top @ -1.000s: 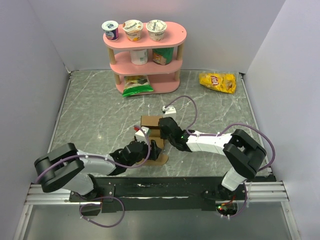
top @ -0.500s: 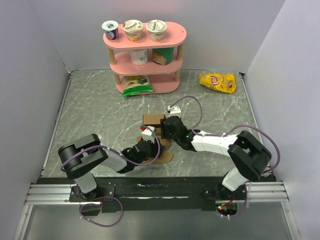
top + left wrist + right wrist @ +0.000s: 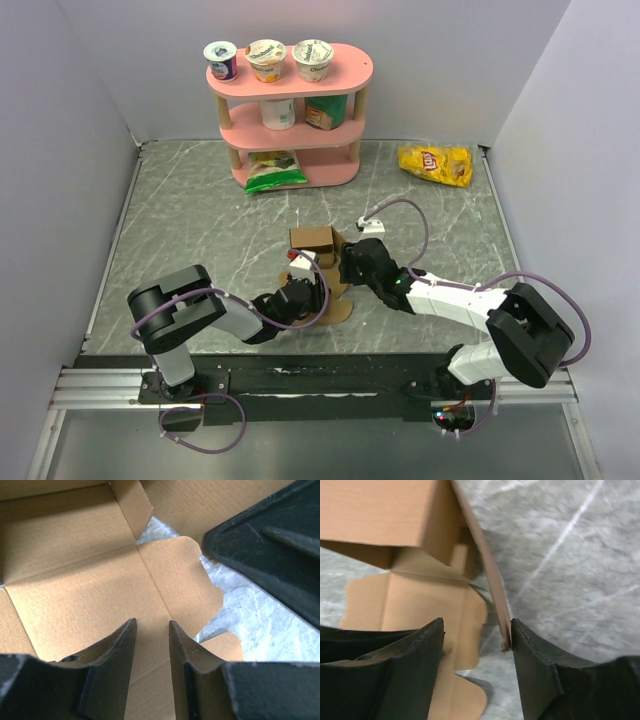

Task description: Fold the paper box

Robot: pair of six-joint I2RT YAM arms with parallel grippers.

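The paper box [image 3: 312,240] is brown cardboard, partly folded, with a raised back panel and flaps lying flat on the marble table. My left gripper [image 3: 300,291] hovers low over its flat floor panel [image 3: 75,595]. Its jaws [image 3: 152,622] stand narrowly open with nothing between them. My right gripper [image 3: 352,263] is at the box's right side, open wide [image 3: 477,622]. A raised side flap [image 3: 490,575] stands edge-on between the jaws, its lower corner touching the inner face of the right-hand finger [image 3: 530,655]. The other finger is apart from it.
A pink three-tier shelf [image 3: 290,110] with yogurt cups and cartons stands at the back, a green bag [image 3: 272,170] at its foot. A yellow chip bag [image 3: 435,163] lies at the back right. Grey walls enclose the table on three sides.
My right gripper let go, opened wide and slid right along the box. My left gripper moved in over the box floor while its jaws narrowed. The box shifted slightly right.
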